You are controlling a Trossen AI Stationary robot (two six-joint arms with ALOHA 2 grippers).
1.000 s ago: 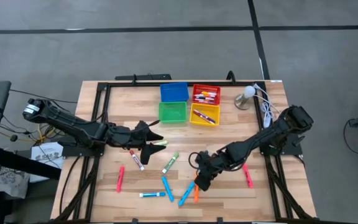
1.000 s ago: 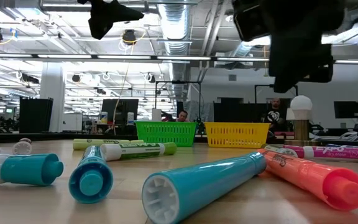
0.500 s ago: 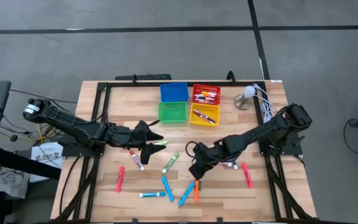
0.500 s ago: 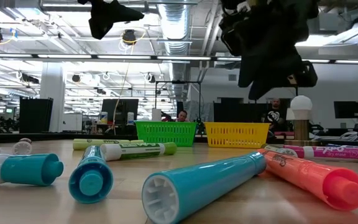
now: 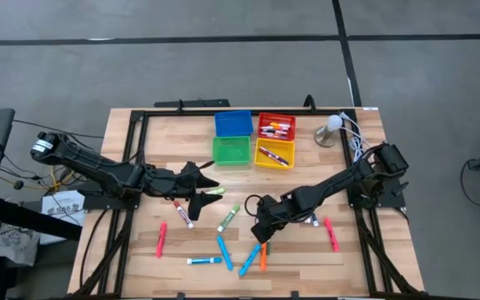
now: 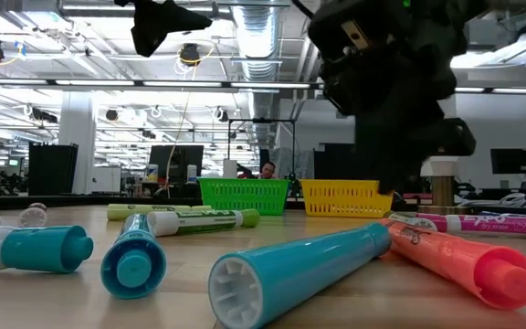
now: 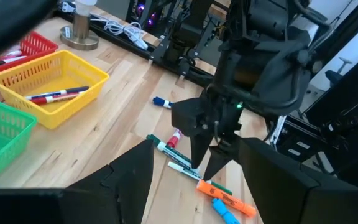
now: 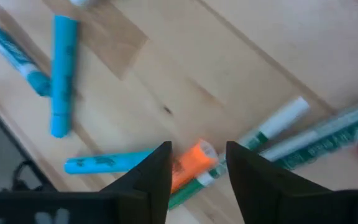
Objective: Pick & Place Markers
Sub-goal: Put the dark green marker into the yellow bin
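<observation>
On table (image 5: 165, 133), orange marker (image 8: 190, 163) between right pincer (image 8: 197, 163) fingers

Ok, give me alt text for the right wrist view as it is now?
The right tool, fingers parted and holding nothing, hovers over an orange marker lying on the wooden table. Blue markers lie on one side, green-and-white markers on the other.

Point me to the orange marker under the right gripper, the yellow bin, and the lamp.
orange marker (image 8: 190, 164): right wrist view, mid-body.
yellow bin (image 5: 274, 154): high view, its floor beside the marker inside.
lamp (image 5: 333, 123): high view, white bulb.
</observation>
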